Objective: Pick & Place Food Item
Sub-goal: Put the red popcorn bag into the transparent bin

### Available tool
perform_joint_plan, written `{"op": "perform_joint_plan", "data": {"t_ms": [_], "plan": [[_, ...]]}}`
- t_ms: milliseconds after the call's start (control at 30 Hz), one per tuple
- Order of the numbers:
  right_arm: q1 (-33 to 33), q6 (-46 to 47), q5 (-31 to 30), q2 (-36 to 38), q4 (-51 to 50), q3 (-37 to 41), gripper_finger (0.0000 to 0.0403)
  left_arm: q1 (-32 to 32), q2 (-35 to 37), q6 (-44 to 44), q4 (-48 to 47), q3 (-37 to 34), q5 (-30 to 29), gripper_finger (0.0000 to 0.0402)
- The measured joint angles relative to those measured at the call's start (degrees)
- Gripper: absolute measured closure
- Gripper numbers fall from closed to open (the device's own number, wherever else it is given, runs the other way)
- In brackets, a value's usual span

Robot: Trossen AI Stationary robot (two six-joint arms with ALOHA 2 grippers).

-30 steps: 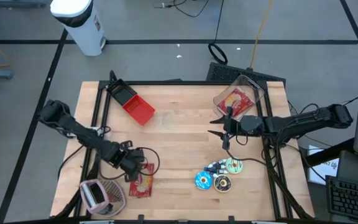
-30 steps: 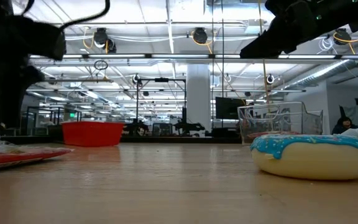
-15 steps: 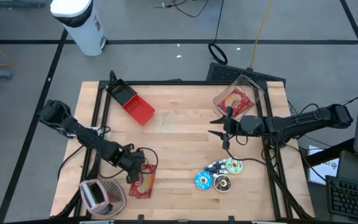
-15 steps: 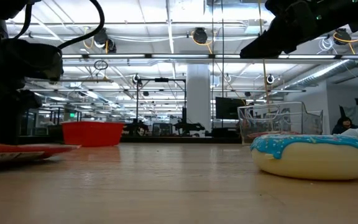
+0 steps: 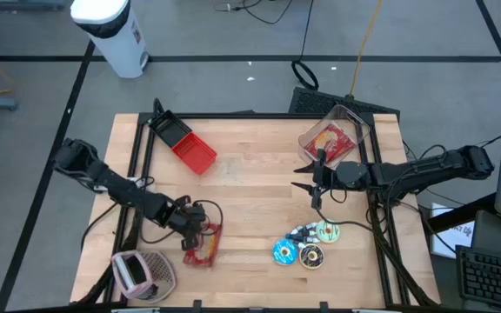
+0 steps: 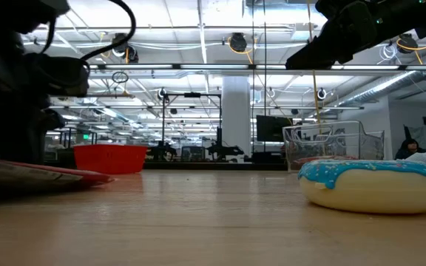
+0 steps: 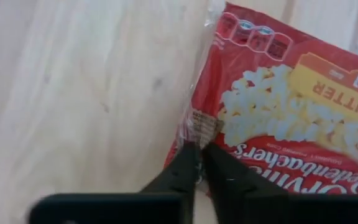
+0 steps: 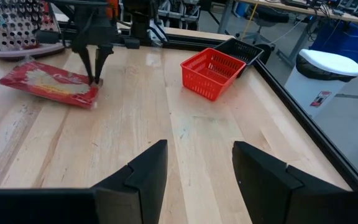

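Observation:
A red popcorn bag (image 5: 203,250) lies flat on the wooden table near its front left, also seen in the left wrist view (image 7: 291,118) and the right wrist view (image 8: 48,84). My left gripper (image 5: 199,231) stands over the bag's far edge, pointing steeply down, shut on it. My right gripper (image 5: 307,178) hovers open and nearly level above the right middle of the table, nothing between its fingers (image 8: 143,168). My left gripper pinches the bag's crimped edge seam (image 7: 199,127) between its two fingers (image 7: 185,165), at the bag's far end. The fingers come from above, slanting down. The bag lies on the table below them.
A red basket (image 5: 194,154) and a black one (image 5: 168,130) lie at the far left. A clear tub holding a red packet (image 5: 333,137) sits far right. Toy donuts (image 5: 307,245) lie front right, a pink sieve-like basket (image 5: 142,274) at the front left corner.
My left gripper has come down and toward the table's right onto the bag's far edge and has shut on it. The bag has shifted a little toward the right.

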State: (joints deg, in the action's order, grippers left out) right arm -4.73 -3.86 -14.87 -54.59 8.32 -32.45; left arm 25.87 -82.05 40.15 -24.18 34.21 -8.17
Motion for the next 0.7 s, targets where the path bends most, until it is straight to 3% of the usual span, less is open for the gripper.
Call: {"op": "perform_joint_plan", "data": {"t_ms": [100,367,533,700], "plan": [[0.0,0.1,0.0,0.0,0.0,0.0,0.0234,-1.8,-0.2,-4.7,-0.8,1.9,-0.9,0.0393],[0.0,4.5,0.0,-2.7,3.0,0.0,0.0234,-6.9,-0.3,-28.0,-6.1,13.9,-14.6,0.0399],[0.4,11.6,0.2,-8.2,8.9,0.0,0.0234,-10.5,-0.2,-44.8,-5.6,21.1,-22.3,0.0400],[3.2,17.4,0.4,-13.3,13.8,0.0,0.0234,-14.2,-0.2,-58.1,-0.2,24.3,-25.0,0.0400]]}}
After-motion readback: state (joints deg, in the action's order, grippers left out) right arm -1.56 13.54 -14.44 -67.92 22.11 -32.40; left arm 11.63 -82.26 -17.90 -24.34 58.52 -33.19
